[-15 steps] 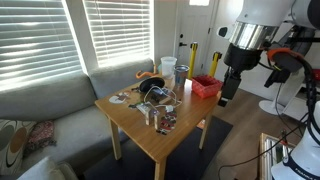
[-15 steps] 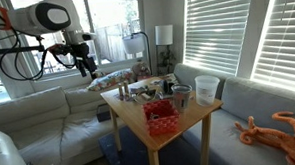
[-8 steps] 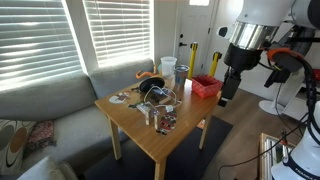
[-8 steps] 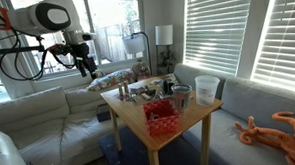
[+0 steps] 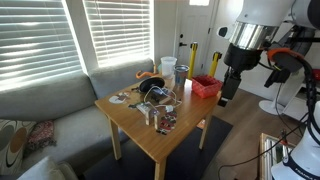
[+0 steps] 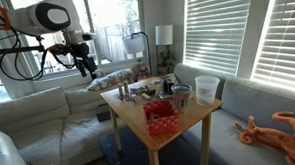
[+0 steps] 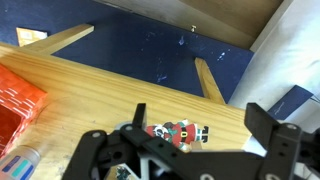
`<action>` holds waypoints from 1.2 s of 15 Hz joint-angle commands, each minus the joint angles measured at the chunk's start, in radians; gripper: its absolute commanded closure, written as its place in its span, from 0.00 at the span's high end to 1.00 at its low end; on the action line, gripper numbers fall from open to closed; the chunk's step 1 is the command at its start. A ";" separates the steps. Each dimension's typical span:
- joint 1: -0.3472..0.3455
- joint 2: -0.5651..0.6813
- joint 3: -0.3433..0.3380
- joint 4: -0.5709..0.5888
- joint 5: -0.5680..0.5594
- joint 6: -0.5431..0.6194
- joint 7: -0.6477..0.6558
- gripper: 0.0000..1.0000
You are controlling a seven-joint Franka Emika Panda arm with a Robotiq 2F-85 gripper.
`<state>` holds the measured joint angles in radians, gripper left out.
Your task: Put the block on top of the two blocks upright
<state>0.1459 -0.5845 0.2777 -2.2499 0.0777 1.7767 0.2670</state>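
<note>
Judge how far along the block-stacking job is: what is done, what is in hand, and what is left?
Done: nothing that shows; no stack can be made out on the table. In hand: nothing. The tool hangs in the air beside the table's edge, and in the wrist view its jaws stand open and empty. Left: everything. The blocks are too small to pick out among the clutter, so finding, grasping and placing all remain.
</note>
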 commanded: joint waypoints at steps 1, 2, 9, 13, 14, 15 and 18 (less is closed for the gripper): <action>0.006 0.002 -0.005 0.002 -0.003 -0.002 0.003 1.00; 0.006 0.002 -0.005 0.002 -0.003 -0.002 0.003 1.00; 0.033 0.014 -0.203 -0.040 0.009 0.129 -0.446 1.00; 0.045 0.056 -0.300 -0.059 -0.004 0.179 -0.735 1.00; 0.050 0.071 -0.314 -0.063 -0.009 0.187 -0.796 1.00; 0.053 0.090 -0.325 -0.064 -0.015 0.193 -0.854 1.00; 0.051 0.168 -0.317 -0.049 -0.056 0.273 -0.977 1.00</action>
<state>0.1830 -0.4845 -0.0397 -2.3132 0.0664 1.9806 -0.6119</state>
